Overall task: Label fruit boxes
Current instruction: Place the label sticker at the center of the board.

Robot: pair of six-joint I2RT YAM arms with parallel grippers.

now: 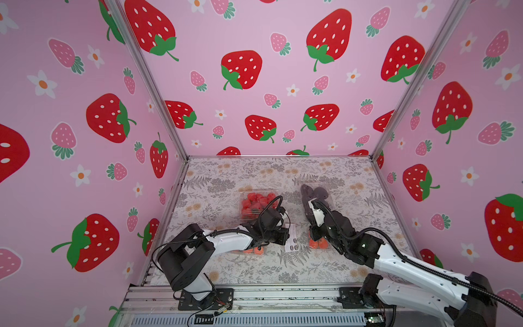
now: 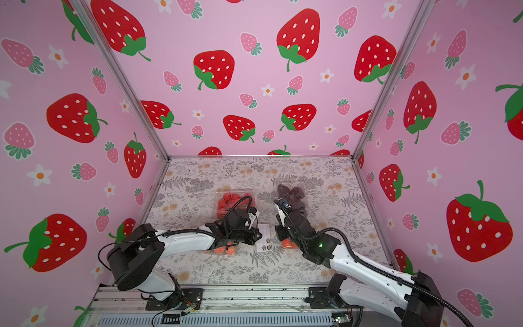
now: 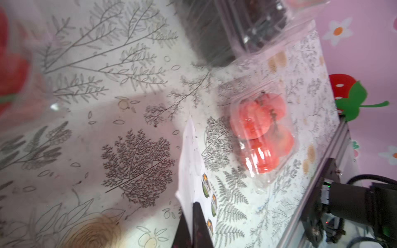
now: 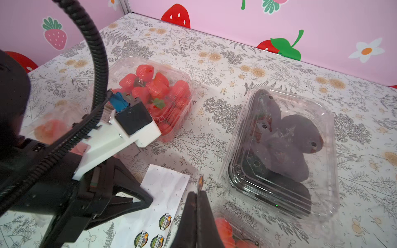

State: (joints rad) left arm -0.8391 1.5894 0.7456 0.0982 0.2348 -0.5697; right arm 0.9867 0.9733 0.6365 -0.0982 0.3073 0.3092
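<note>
- Left pincer (image 3: pixel 192 216): fully closed, clamped on the left edge of the white sticker sheet (image 4: pixel 165 189). The sheet lies about centre on the desk (image 1: pixel 254 271), a bit back from the front edge, with three round labels showing on it.
- Right pincer (image 4: pixel 198 194): closed tight on a thin small sticker (image 4: pixel 200 182), seen edge-on and poking out past the tips. It hangs just right of the sheet.
- Small box (image 3: pixel 264 137), few orange-red fruits: just right of the sheet, mostly under the right pincer in both top views.
- Orange-pink fruit box (image 2: pixel 222 250): left of the sheet, half hidden under the left forearm.
- Strawberry box (image 4: pixel 159 92): mid-desk, left of centre, beyond the left pincer.
- Dark fruit box (image 4: pixel 285 150): mid-desk, right of centre, beyond the small box. I can see no label on this lid or the strawberry lid.
- My read of the step: sticker is off the sheet and needs pressing onto a lid.
- Risks:
  - The sticker's free end is floppy. It may curl onto the pincer tip and stay there on release.
  - Thin clear lids flex. Pressing may dent the lid or bond only one corner.
  - The small box looks light, so a sideways push would skid it.
  - The arms are close together. A swing toward the far boxes may clip the left wrist or its cable.
  - If the left arm lifts, the sheet goes with it.
</note>
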